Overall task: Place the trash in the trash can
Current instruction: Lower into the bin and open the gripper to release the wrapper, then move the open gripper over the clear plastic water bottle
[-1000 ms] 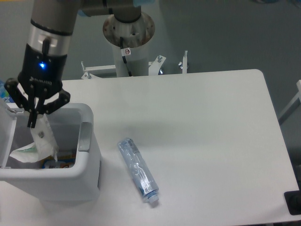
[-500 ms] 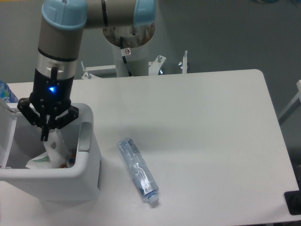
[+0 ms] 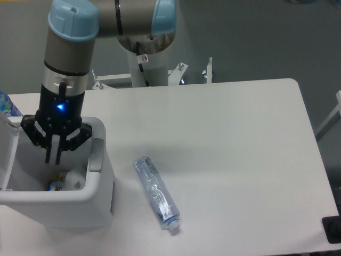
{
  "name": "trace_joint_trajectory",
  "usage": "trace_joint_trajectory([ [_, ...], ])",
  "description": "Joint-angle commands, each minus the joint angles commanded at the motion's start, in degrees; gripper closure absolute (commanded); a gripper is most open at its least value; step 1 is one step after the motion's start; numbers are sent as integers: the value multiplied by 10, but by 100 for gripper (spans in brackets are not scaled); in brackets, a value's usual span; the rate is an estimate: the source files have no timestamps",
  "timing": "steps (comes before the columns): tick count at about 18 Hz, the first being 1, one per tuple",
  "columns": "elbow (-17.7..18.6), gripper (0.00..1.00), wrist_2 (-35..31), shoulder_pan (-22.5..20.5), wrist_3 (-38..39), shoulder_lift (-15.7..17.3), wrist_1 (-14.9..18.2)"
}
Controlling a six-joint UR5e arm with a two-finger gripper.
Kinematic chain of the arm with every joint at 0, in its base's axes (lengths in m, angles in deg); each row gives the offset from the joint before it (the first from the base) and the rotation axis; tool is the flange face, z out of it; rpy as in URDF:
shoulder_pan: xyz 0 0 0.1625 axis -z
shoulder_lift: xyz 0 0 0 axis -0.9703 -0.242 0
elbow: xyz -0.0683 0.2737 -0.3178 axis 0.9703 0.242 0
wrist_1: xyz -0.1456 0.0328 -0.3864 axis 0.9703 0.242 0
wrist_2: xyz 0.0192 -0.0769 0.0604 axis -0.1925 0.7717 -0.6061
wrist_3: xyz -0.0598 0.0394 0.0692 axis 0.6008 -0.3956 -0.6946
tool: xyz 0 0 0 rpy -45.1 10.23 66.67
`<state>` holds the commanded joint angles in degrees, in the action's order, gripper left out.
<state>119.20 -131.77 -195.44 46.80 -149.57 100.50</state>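
The white trash can (image 3: 64,205) stands at the table's front left, lid swung open to the left. My gripper (image 3: 53,157) hangs inside its opening, fingers slightly apart and open, nothing between them. A white paper packet (image 3: 75,179) lies at the bottom of the can, just below and right of the fingertips. The clear bluish crushed bottle (image 3: 156,193) lies on the table to the right of the can, cap end toward the front edge, well apart from the gripper.
A bottle with a bright blue label (image 3: 4,104) peeks in at the left edge behind the can. The arm's base column (image 3: 146,58) stands behind the table. The grey latch tab (image 3: 96,154) sits on the can's right rim.
The gripper has let go of the white packet, which has dropped to the bottom of the can. The gripper stays over the can. The bottle has not moved.
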Motion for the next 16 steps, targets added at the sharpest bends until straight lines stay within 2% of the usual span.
trace_joint_trajectory([
  [4,-7,12,-1,0,-4,4,0],
  [7,-28,2,-1,-2,-4,7,6],
  [10,-45,0,-1,-11,-3,5,6],
  [14,-46,0,-2,-75,6,4,10],
  [16,-43,0,-3,-111,20,-8,10],
])
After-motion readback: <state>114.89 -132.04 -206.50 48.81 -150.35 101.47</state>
